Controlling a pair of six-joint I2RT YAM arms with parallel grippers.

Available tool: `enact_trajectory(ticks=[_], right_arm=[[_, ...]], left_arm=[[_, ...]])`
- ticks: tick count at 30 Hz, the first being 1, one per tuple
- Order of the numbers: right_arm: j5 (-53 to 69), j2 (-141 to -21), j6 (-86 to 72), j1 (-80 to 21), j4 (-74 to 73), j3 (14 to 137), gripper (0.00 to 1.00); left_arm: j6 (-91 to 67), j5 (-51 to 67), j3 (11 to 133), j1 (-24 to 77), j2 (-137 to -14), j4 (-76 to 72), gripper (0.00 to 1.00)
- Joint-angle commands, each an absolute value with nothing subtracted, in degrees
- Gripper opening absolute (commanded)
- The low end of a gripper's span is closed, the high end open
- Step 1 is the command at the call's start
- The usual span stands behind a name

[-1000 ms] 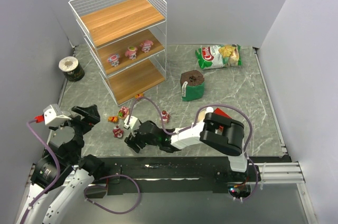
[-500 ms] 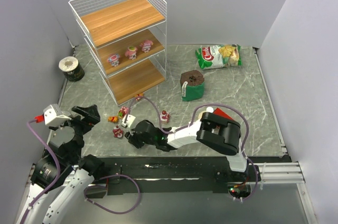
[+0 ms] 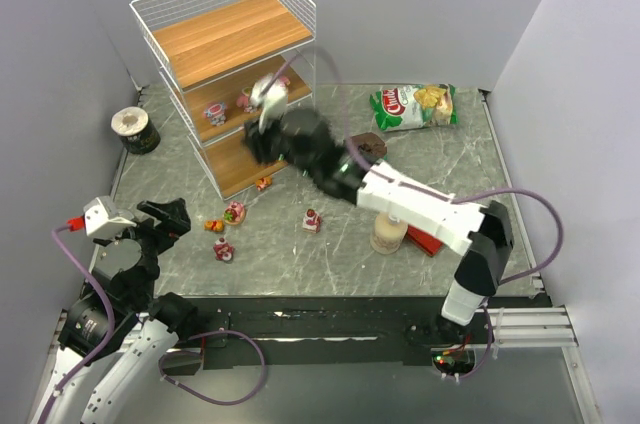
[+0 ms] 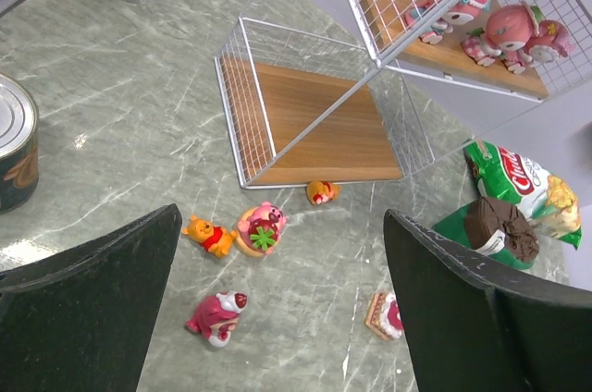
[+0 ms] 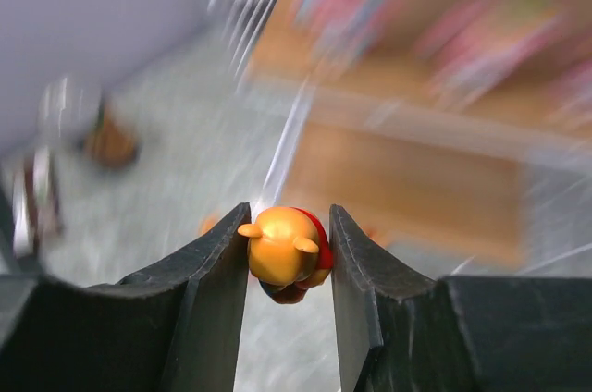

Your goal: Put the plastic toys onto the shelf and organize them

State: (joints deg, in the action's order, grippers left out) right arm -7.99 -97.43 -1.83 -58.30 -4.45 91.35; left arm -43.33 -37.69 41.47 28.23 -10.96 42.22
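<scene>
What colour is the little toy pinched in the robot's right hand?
Orange-yellow with a bit of red; the toy shows best in the right wrist view.

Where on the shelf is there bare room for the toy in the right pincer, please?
The top tier is bare inside its wire rails, and the bottom tier looks bare too. The middle tier is crowded with pink figurines, so the bear in the right pincer probably fits better above or below.
</scene>
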Motion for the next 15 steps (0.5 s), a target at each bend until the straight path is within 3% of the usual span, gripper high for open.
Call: enact_trajectory(ticks=[1,15], right_arm=[[-10.5,-97.5,2.5,-55.4,-10.2,102.5,0.00],[-4.7,-113.5,2.6,-43.5,-15.5,135.4,0.00]], left_arm=[[-41.9,-36.8,41.4,28.4,-11.2,39.5,0.96],[-41.4,-36.2,41.3,28.3,-13.3,38.9,0.96]])
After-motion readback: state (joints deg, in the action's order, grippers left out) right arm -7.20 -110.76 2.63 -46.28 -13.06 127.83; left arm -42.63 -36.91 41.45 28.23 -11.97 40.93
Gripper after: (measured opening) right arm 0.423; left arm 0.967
